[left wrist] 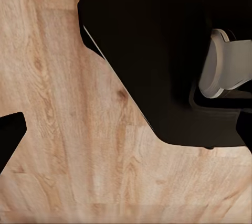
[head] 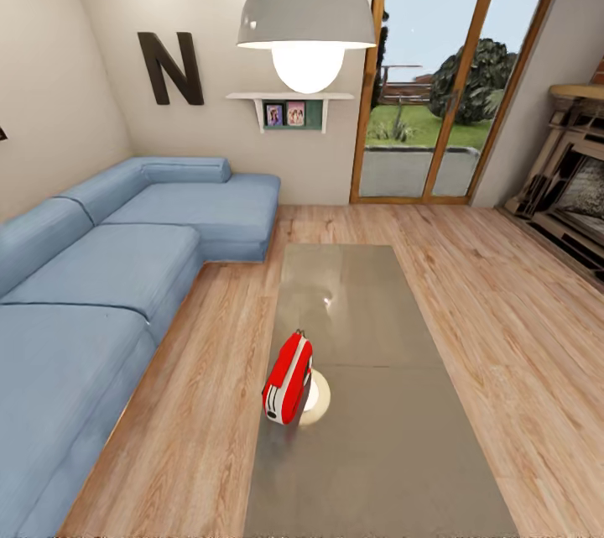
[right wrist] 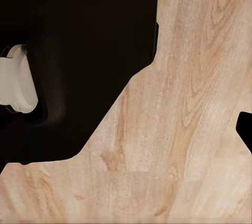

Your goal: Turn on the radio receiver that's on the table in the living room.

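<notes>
Radio receiver [head: 288, 378] stands edge-on on table [head: 377, 437], dial hidden; hands' state unclear.

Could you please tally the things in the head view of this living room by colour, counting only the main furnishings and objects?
Red: 1, the radio receiver
Blue: 1, the sofa
Grey-beige: 1, the table
White: 2, the pendant lamp and the wall shelf
Dark: 1, the letter N
Total: 6

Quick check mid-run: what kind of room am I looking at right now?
A living room, most likely: a big blue sectional sofa, a long low coffee table carrying the red radio, and a fireplace.
</notes>
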{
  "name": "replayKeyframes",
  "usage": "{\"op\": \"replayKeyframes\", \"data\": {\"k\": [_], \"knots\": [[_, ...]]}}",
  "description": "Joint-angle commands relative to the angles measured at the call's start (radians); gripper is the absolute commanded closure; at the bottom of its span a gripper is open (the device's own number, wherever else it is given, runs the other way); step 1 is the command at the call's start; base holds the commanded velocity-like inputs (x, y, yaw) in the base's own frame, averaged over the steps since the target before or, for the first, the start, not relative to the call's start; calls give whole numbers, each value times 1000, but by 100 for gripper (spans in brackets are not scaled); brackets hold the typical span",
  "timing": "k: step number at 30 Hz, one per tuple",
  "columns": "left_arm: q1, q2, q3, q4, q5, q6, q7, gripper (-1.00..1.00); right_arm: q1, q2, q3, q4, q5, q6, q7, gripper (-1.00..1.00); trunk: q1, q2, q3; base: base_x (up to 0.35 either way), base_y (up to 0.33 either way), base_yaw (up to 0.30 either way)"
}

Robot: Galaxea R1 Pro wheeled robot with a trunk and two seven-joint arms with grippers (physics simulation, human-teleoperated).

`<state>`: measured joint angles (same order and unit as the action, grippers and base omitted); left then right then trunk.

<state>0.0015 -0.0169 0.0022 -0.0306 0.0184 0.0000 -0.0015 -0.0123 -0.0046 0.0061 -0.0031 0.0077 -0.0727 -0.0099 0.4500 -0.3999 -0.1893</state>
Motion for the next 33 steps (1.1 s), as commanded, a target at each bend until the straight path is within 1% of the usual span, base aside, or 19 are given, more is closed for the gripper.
{"op": "replayKeyframes", "data": {"k": [1,33], "knots": [[0,0,0,0,0,0,0,-100,0,0,0,0,0,0,0,-100,0,0,-2,0,0,0],[0,0,0,0,0,0,0,-100,0,0,2,0,0,1,1,-100,0,0,-54,0,0,0]]}}
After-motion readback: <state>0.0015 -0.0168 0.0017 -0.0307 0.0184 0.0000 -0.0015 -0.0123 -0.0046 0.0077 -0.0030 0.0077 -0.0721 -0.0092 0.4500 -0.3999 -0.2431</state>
